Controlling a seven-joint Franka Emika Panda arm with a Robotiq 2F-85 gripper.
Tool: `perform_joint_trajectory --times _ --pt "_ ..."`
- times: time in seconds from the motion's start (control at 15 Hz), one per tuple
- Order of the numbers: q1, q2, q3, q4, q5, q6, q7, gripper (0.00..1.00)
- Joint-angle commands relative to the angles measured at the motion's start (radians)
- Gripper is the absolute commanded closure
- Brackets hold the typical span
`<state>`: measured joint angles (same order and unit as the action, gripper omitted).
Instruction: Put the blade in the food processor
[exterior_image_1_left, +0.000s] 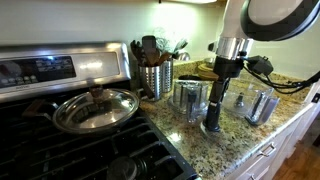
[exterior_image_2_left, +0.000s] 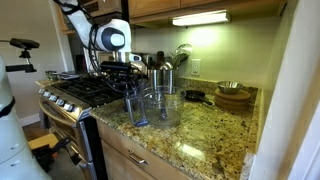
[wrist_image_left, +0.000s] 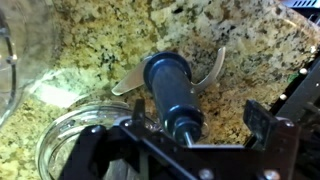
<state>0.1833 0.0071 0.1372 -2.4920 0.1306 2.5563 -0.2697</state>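
The blade (wrist_image_left: 170, 85) stands upright on the granite table (wrist_image_left: 100, 40) near its front edge, spindle pointing straight up, just beside the food processor (exterior_image_1_left: 190, 97). The tool (wrist_image_left: 180, 132) hangs above it, jaws spread wide either side of the spindle top.

1. Short version: nothing is actually readable. All three views are too small and soft for lettering.
2. Closest candidate is the stove control panel (exterior_image_1_left: 40, 68) in an exterior view. It has a dark display strip with some pale bluish marks, but they're just smudges and I can't get a single word or digit out of them.
3. The blade (wrist_image_left: 170, 85) sits right up close in the wrist view. It's a plain dark spindle, with no brand or number I can make out.
4. The food processor (exterior_image_2_left: 160, 108) in an exterior view is a clear bowl with no legible label or scale marks.
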Motion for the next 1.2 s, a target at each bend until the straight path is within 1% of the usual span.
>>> perform_joint_trajectory --times 0.0,0.07,0.13,0.2,0.4,0.67,0.73,0.93,1.13 --pt "-0.012 0.035 0.009 0.01 -0.006 0.042 -0.018 0.0" --pt "-0.012 0.04 0.01 0.009 -0.014 0.053 -0.015 0.0" --pt "-0.013 0.044 0.011 0.009 -0.018 0.061 -0.013 0.06" --pt "-0.014 0.044 0.011 0.006 -0.026 0.07 -0.007 0.26" --pt "-0.015 0.033 0.01 0.0 -0.043 0.072 0.008 0.47" --pt "-0.016 0.013 0.01 -0.011 -0.059 0.062 0.012 0.74" --pt "-0.016 0.009 0.01 -0.012 -0.062 0.059 0.016 0.79" --pt "-0.013 -0.007 0.016 -0.011 -0.051 0.034 0.006 0.79" --pt "-0.009 -0.059 0.026 -0.011 -0.038 -0.036 -0.014 0.79"
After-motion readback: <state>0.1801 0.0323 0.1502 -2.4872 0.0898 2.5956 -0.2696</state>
